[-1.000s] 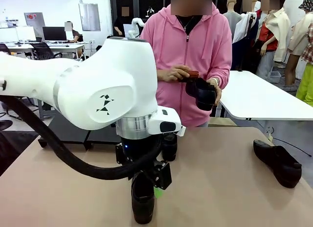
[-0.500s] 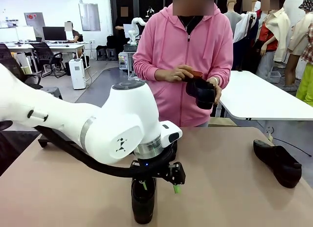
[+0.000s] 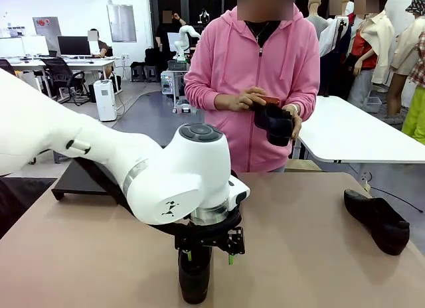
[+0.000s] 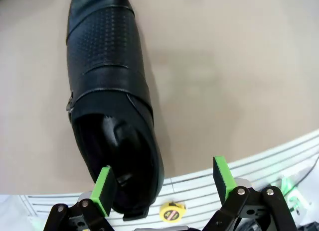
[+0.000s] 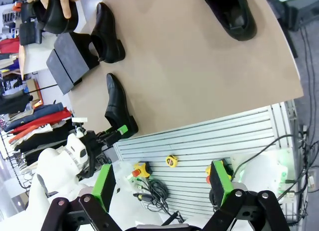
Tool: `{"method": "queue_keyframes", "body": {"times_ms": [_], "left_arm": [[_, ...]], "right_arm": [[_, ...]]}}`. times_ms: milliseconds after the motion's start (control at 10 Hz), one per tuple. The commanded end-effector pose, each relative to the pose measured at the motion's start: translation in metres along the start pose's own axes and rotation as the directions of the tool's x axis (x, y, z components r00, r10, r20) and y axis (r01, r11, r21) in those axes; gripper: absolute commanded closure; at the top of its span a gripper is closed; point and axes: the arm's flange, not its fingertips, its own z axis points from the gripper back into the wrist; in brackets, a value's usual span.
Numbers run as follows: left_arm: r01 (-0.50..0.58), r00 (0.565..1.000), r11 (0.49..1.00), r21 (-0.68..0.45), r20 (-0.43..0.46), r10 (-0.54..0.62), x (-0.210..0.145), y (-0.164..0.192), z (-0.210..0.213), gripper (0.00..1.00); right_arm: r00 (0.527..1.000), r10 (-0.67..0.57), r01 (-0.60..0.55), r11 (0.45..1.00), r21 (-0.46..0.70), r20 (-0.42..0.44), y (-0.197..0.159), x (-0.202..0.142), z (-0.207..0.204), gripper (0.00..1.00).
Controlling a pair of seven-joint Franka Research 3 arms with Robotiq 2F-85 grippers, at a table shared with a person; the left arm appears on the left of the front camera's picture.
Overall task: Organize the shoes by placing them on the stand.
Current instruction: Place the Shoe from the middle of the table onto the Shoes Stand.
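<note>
Front view: a low matte-black flat stand [image 3: 74,180] sits at the far left of the tan worktop [image 3: 305,255]. Right of the stand and nearer the robot, the left pincer [image 3: 209,256] hangs with jaws apart over the heel end of a shiny black leather slip-on shoe [image 3: 194,281]. Farther right a person holds a second shoe [image 3: 275,125], and a third shoe [image 3: 377,220] lies farthest from the stand. The right pincer [image 5: 160,183] is spread and empty. Glossy leather looks slippery and the upper soft, so the stiffer heel rim seems the best hold.
</note>
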Motion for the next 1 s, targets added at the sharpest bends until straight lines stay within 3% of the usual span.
{"method": "queue_keyframes", "body": {"times_ms": [0,100,200,900], "left_arm": [[-0.015,1.0,0.999,0.031,0.002,0.015,0.0095,-0.0118,-0.0192,0.0],[-0.02,1.0,0.999,0.038,0.003,0.02,0.0086,-0.0113,-0.025,0.43],[-0.024,1.0,0.999,0.035,0.01,0.024,0.0085,-0.0101,-0.0269,1.0],[-0.021,1.0,0.997,0.071,0.024,0.019,0.0046,-0.0056,-0.0247,1.0]], "right_arm": [[1.0,0.009,-0.009,1.0,0.026,-0.005,0.0024,0.0007,0.0027,0.0],[1.0,0.009,-0.009,1.0,0.026,-0.005,0.0024,0.0007,0.0027,0.0],[1.0,0.009,-0.009,1.0,0.026,-0.005,0.0024,0.0007,0.0027,0.0],[1.0,0.009,-0.009,1.0,0.026,-0.005,0.0024,0.0007,0.0027,0.0]]}}
